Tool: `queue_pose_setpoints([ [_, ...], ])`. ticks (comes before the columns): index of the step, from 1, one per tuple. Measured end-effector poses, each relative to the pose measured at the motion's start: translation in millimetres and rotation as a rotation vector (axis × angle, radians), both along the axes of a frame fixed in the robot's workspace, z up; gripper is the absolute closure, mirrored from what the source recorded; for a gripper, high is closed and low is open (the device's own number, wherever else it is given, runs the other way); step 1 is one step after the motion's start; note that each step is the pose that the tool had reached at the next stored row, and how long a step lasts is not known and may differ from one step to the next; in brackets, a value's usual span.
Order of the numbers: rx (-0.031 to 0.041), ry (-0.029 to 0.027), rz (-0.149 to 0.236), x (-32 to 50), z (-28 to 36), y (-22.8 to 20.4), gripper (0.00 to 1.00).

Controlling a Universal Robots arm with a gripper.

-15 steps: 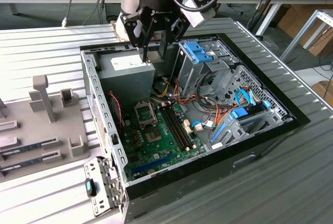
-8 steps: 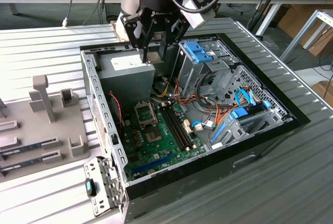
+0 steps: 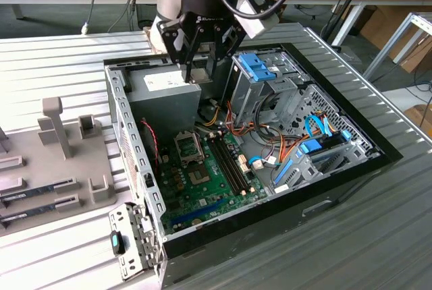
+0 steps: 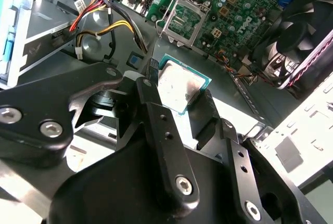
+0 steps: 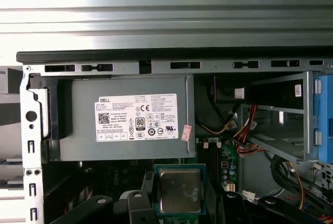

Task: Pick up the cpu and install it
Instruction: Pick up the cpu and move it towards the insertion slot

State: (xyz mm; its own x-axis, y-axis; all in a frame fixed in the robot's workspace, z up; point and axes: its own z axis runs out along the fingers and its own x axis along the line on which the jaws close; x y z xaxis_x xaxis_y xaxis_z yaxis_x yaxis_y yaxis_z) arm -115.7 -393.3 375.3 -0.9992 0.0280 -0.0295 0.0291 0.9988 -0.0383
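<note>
The cpu [image 4: 181, 85] sits clamped between the two black fingers [image 4: 154, 104], held over the grey power-supply box [image 5: 125, 120].

Gripper [image 3: 198, 77], clamped on cpu [image 4: 180, 85], hangs above power supply box [image 3: 165, 94] with open air around it. Socket [image 3: 187, 146] on green board open-topped, nothing over it. Tight sides: power supply box wall just behind socket; case wall [image 3: 120, 128] toward exterior view's left; memory slots [image 3: 229, 163] toward its right. Drive cage [image 3: 263, 77] stands tall just beside gripper. Cable tangle [image 3: 270, 131] spills below drive cage. Fan [image 4: 304, 26] near socket in second wrist view.
</note>
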Motion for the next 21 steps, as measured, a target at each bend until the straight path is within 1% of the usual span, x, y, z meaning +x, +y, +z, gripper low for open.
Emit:
queue_pose_setpoints([
  [6, 0.0000, 0.0000, 0.000, 0.1, -2.0, -1.3, 0.53],
  [11, -0.0001, 0.0000, 0.000, 0.1, -3.3, -4.1, 0.53],
  [16, 0.0001, -0.0001, 0.000, 0.1, -4.6, -8.2, 0.53],
  [21, 0.0001, -0.0001, 0.000, 0.1, -5.7, -11.4, 0.53],
])
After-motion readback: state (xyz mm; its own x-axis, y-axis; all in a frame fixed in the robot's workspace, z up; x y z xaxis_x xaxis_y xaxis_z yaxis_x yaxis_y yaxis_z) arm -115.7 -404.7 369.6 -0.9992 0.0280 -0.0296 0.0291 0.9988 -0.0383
